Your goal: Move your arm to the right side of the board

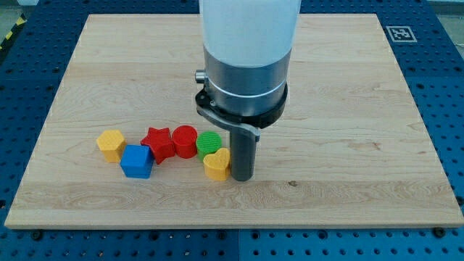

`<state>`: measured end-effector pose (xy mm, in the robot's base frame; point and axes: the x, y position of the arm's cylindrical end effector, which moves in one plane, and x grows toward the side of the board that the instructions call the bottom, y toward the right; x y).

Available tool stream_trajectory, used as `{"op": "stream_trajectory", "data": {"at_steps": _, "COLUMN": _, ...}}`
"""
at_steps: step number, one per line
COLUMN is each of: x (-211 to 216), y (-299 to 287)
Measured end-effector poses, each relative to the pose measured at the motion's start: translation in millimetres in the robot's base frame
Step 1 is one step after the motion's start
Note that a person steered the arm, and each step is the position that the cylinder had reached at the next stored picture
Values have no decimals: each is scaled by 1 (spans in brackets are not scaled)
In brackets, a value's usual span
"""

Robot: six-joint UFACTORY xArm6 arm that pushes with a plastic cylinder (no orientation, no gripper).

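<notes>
My tip (241,176) rests on the wooden board (348,109) a little below the view's middle. It touches the right side of a yellow heart block (216,164). Just above that heart sits a green round block (208,143), with a red round block (185,140) to its left and a red star block (157,143) further left. A blue cube (136,161) lies below and left of the star. A yellow hexagon-like block (111,144) is at the far left of the row. All blocks lie to the left of my tip.
The arm's white and grey body (246,51) hangs over the board's upper middle and hides that part. A black-and-white marker tag (401,33) sits at the board's top right corner. Blue perforated table surrounds the board.
</notes>
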<state>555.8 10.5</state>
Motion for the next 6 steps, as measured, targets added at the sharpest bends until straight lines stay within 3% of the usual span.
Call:
{"op": "stream_trajectory", "data": {"at_steps": 2, "x": -2, "y": 59}}
{"op": "stream_trajectory", "data": {"at_steps": 3, "x": -25, "y": 69}}
{"op": "stream_trajectory", "data": {"at_steps": 6, "x": -27, "y": 75}}
